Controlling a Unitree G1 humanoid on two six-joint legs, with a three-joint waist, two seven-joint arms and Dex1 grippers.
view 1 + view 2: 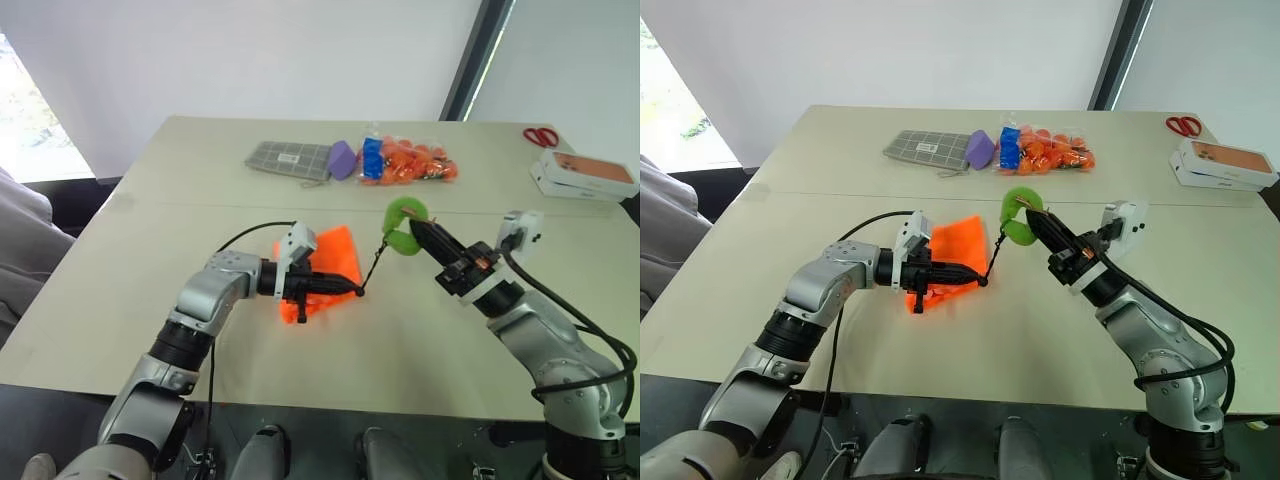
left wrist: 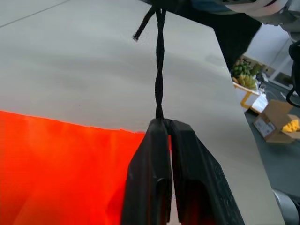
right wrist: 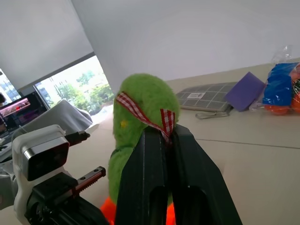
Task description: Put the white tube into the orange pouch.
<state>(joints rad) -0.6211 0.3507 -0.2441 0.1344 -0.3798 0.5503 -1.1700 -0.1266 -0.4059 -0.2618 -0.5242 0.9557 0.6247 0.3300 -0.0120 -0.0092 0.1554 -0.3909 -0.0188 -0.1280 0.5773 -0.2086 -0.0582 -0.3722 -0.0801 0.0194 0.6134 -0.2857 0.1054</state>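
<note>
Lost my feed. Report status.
Left gripper shut on black cord at orange pouch. Right gripper shut on green ring. Cord taut between.

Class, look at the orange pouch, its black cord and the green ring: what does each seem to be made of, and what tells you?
The orange pouch: thin woven fabric, probably nylon, with a slight sheen; it lies limp and creased. The black cord: twisted textile string; its strands wind visibly. The green ring: fuzzy plush, matte and fluffy, with a red-and-white checked ribbon.
</note>
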